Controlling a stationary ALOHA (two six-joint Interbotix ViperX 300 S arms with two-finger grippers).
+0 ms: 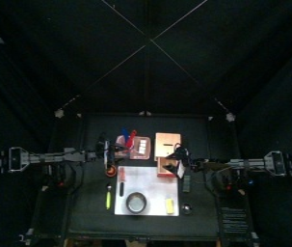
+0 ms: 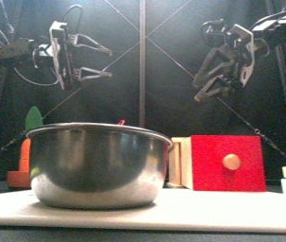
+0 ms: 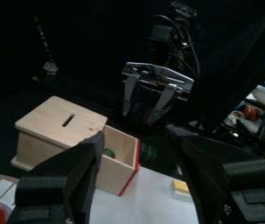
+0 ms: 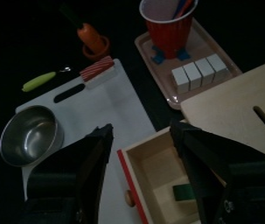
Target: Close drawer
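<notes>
While both arms hang raised, the drawer (image 4: 170, 175) stands open.

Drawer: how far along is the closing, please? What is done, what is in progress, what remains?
Done: nothing yet. The drawer stands pulled out of the wooden box, its inside showing. In hand: the right gripper hangs open above it, apparently not touching; the left gripper is open, raised apart. Left: push the red front in.

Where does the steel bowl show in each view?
Top: steel bowl on the white sheet, near the table's front.
Front: near and large, left of centre.
Left wrist: not in it.
Right wrist: on the sheet's end.
Shared landmark: the white sheet.
</notes>
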